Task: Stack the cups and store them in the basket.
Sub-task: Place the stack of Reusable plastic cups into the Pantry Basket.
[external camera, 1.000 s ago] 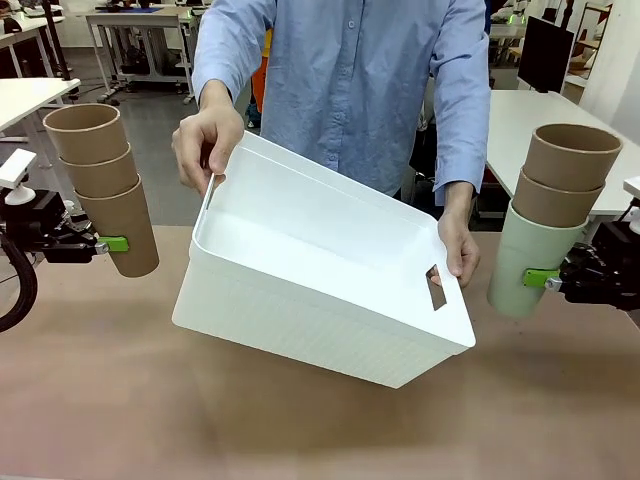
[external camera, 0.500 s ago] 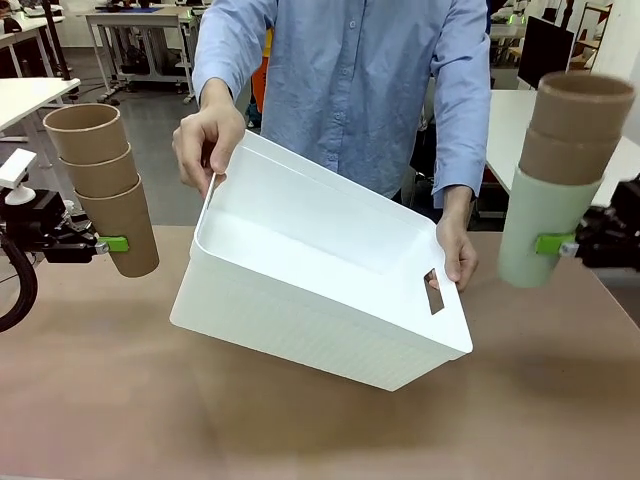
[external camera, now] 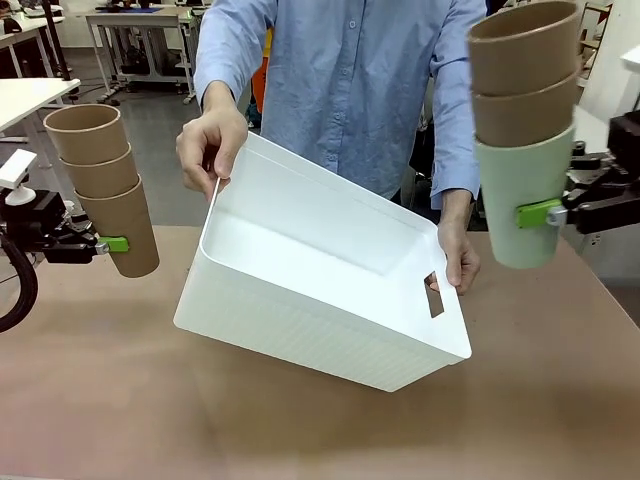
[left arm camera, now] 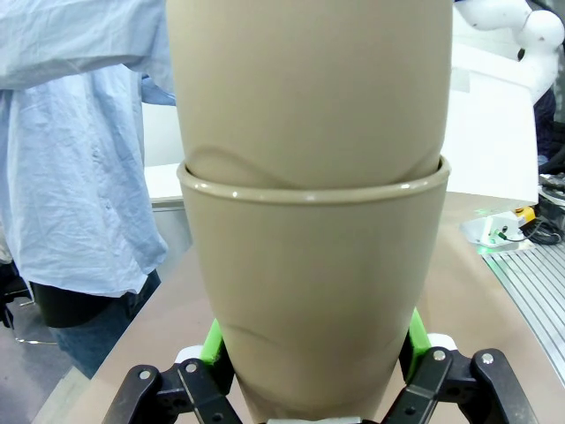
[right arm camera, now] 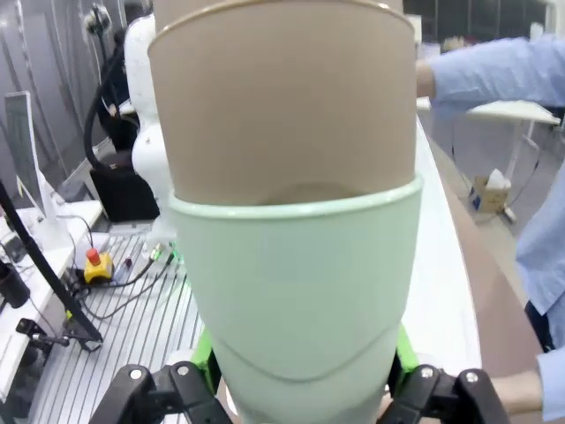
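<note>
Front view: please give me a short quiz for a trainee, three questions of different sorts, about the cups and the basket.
1. True or false: the large white rectangular plastic basket stands level.
2. The right gripper is shut on a stack whose lowest cup is: A) matte kraft-brown, B) pale mint green, C) white.
3. How many matte kraft-brown cups form the stack in the left gripper?
Key: 1 false, the person's hands hold it tilted, opening toward the robot; 2 B, the pale mint green cup; 3 three.
</note>
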{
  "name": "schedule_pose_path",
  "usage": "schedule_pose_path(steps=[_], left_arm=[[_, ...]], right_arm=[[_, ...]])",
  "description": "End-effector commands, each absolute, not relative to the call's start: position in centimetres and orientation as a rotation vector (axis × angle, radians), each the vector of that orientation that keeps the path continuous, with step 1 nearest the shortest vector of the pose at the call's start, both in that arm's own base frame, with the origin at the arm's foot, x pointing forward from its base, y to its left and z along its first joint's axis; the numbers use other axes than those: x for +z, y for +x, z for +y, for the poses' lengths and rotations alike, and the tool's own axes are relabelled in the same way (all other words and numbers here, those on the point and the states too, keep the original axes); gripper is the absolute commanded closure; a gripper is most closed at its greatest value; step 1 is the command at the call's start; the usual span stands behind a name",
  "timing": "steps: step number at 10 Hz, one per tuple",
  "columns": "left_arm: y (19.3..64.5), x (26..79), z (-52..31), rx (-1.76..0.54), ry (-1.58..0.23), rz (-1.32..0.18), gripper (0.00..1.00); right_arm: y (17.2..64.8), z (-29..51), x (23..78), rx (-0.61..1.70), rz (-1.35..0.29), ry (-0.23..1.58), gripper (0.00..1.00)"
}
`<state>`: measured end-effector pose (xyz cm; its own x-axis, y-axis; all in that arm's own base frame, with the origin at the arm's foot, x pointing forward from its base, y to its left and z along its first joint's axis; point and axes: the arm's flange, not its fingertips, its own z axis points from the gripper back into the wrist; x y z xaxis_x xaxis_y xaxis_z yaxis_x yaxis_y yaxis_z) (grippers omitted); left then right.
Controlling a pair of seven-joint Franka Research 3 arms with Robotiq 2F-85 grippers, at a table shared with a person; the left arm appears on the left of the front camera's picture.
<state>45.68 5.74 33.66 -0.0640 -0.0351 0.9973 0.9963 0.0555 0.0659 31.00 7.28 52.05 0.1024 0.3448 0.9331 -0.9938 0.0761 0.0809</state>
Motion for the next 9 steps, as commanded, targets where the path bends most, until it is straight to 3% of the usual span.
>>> schedule_pose_path(steps=[1,9], left_arm=[[45.6,34.1,5.7,-1.239,-1.112,-1.269,0.15],[45.6,34.1,5.7,-1.239,-1.112,-1.269,0.15]], right_arm=[[30.9,10.3,52.8,1.261,-0.790,0.850,0.13],[31.1,20.7,48.1,1.294,-0.531,0.607,0.13]])
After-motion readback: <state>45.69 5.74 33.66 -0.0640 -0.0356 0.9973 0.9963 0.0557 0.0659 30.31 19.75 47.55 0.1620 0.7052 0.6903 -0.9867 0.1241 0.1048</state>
